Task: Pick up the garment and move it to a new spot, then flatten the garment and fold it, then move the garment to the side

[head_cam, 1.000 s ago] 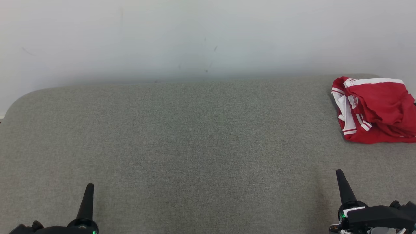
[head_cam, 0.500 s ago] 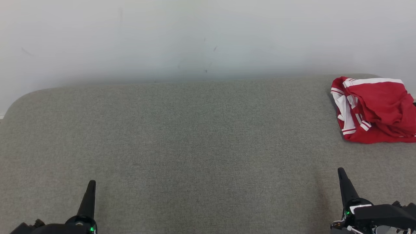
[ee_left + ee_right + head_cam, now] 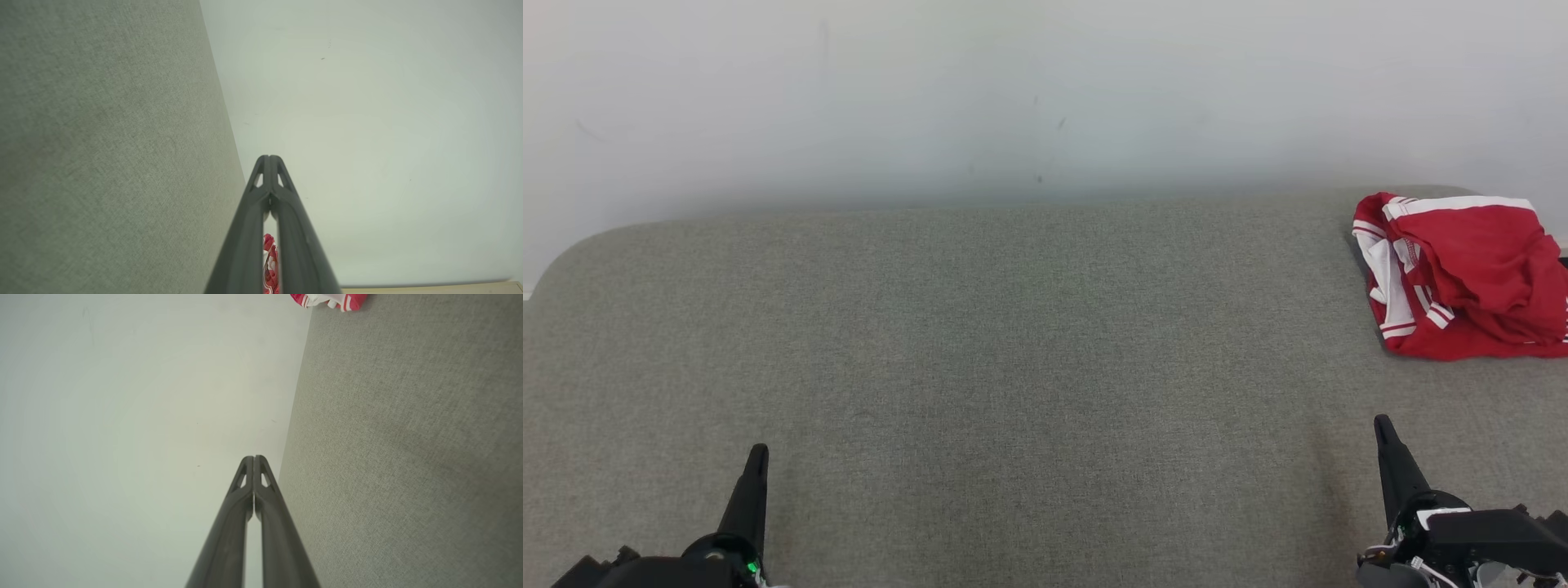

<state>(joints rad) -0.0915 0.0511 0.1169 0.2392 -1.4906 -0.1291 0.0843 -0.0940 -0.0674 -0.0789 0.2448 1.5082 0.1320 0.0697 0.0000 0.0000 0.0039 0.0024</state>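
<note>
White wall (image 3: 1045, 82) behind. Grey cloth-covered table (image 3: 1013, 367), far corners rounded. Red-and-white garment (image 3: 1470, 278) bunched at table's far right corner, well apart from both claws. Left claw (image 3: 758, 453) over near left edge, right claw (image 3: 1382, 425) over near right edge. Both pinched fully closed, empty.

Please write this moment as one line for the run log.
garment: bunched, far right on grey surface, not held | left gripper: shut, empty | right gripper: shut, empty

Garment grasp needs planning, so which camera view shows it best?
Head view: the garment lies crumpled at far right, almost whole, edge clipped. Left wrist view catches a red sliver at the bottom; right wrist view, a corner at the top.
</note>
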